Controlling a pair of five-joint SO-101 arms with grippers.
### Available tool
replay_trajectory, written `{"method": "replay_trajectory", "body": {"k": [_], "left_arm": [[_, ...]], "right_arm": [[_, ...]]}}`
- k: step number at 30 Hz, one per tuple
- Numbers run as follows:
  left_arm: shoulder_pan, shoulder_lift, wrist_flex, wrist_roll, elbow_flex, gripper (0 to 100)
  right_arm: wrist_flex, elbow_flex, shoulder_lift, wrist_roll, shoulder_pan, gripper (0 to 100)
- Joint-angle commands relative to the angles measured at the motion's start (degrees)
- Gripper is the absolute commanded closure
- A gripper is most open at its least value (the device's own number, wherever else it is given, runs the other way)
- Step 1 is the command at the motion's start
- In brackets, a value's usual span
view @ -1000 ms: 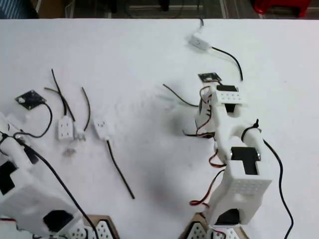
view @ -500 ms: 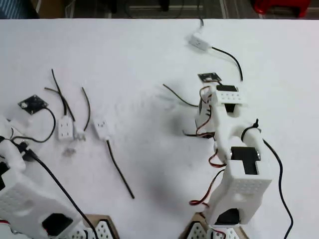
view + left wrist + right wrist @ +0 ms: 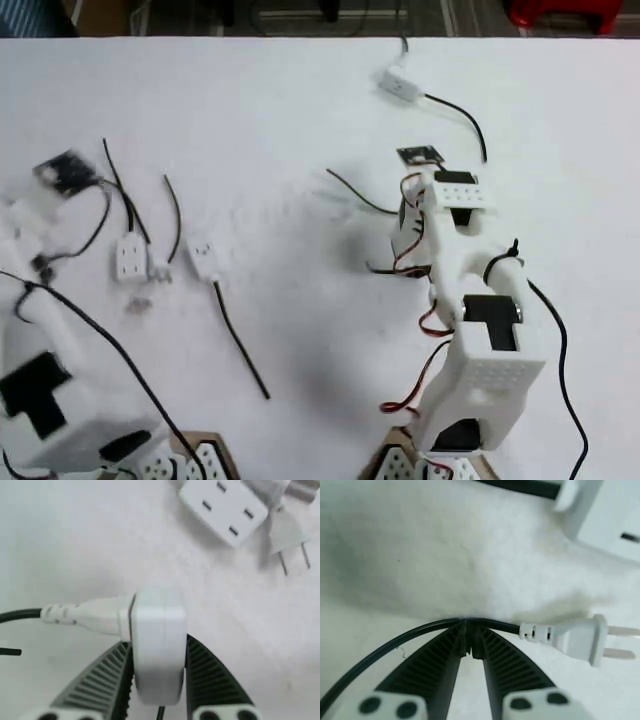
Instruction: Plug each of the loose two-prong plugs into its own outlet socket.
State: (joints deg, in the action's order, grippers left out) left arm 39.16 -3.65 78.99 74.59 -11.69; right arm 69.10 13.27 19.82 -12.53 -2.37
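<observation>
As the left hand [image 3: 159, 645], clamping a socket [image 3: 157, 620], sweeps along the left edge of the worktop [image 3: 300, 100], the right hand [image 3: 471, 630] pinches a cable [image 3: 410, 637]. Two plugs remain loose.

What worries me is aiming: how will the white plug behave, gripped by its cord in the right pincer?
Probably droopy: the right pincer pinches the black cord behind the white plug, so the plug may sag or twist. It looks light, so its prongs may skid off the outlet socket rather than seat.
</observation>
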Motion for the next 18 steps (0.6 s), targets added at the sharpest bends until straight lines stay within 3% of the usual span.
{"method": "replay_trajectory", "body": {"k": [1, 8, 18], "left_arm": [[-10.33, -7.08, 0.97, -18.64, 2.90, 97], [-30.37, -0.75, 0.97, -38.86, 13.80, 97], [-40.48, 34.77, 1.23, -48.09, 53.71, 97]], "right_arm": [[-0.40, -0.62, 0.92, -0.44, -1.27, 97.8], [-0.40, -0.62, 0.92, -0.44, -0.92, 97.8], [-0.48, -0.62, 0.92, -0.18, -0.84, 97.8]]}}
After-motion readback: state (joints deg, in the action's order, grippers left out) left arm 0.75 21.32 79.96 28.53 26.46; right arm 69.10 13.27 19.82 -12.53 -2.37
